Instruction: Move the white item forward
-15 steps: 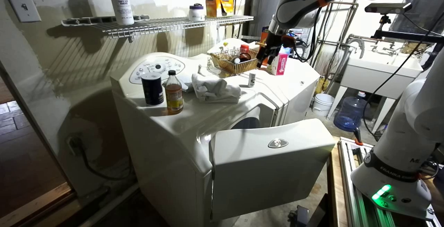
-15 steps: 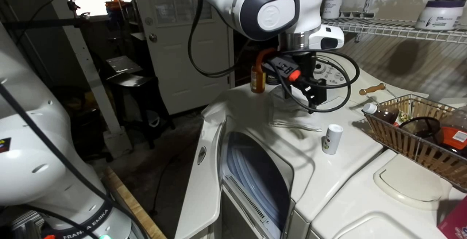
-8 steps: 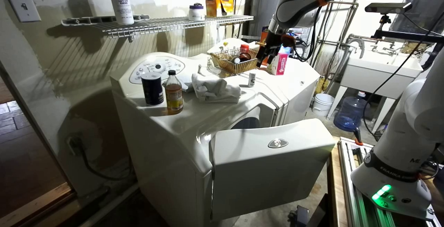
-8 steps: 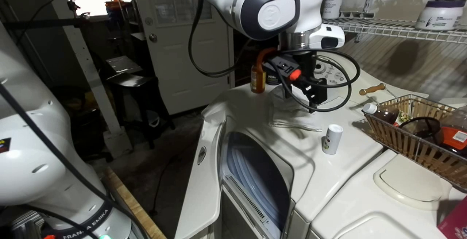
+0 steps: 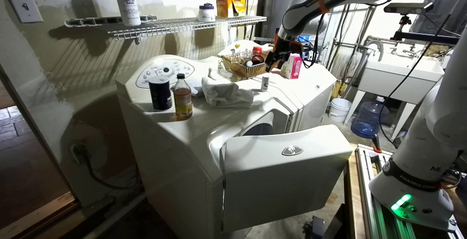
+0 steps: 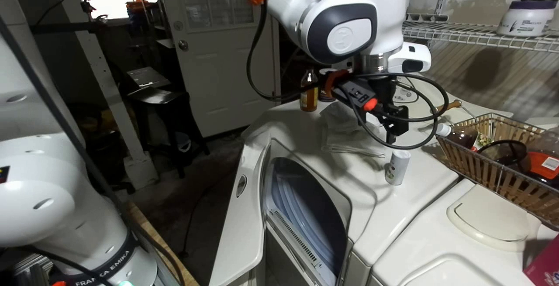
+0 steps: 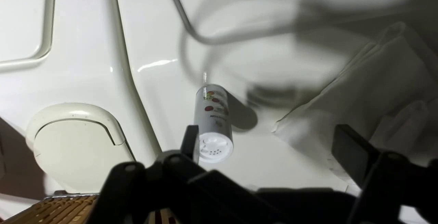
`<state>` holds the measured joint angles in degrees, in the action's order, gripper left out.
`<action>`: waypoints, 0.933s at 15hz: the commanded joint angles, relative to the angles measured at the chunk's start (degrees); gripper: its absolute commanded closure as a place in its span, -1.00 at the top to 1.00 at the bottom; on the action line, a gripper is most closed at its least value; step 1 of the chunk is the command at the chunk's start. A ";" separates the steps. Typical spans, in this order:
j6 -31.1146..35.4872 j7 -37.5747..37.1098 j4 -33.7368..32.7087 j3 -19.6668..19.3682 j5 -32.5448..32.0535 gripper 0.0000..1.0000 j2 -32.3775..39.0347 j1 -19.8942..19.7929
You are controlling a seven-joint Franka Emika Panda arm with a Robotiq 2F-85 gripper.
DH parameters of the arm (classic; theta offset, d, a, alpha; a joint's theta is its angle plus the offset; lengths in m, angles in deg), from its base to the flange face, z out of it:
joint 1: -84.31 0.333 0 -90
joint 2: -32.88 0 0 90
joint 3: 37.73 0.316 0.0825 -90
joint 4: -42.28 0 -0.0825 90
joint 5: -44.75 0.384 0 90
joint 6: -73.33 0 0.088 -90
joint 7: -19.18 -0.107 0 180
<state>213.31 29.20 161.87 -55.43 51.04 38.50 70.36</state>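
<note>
A small white shaker (image 7: 214, 124) with a printed label and a holed lid stands upright on the white machine top in the wrist view. It also shows in both exterior views (image 5: 265, 84) (image 6: 398, 167). A crumpled white cloth (image 6: 349, 135) lies beside it, also seen in the wrist view (image 7: 379, 87). My gripper (image 7: 272, 148) is open with nothing between its fingers. In the wrist view the left finger overlaps the shaker's lid edge and the right finger is over the cloth. In the exterior views the gripper (image 5: 275, 65) (image 6: 378, 132) hovers above the machine top, close to the shaker.
A wicker basket (image 6: 493, 177) with bottles stands beside the shaker. A pink-and-white carton (image 5: 292, 66) is behind it. A dark canister (image 5: 160, 95) and an amber bottle (image 5: 183, 100) stand near the cloth. The machine's front door (image 5: 284, 173) is open. A wire shelf (image 5: 189, 25) hangs above.
My gripper has moved lower and toward the shaker over the last half second, going right and down in an exterior view. The shaker and the cloth have not moved.
</note>
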 commanded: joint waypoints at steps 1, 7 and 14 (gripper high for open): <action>1.05 2.41 -5.66 1.31 3.52 1.00 6.35 -2.51; 2.41 3.09 -11.09 3.44 6.04 1.00 12.68 -5.62; -0.01 1.67 -15.55 4.56 4.72 0.41 17.54 -7.54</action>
<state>215.18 30.86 149.79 -52.19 55.07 53.26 64.49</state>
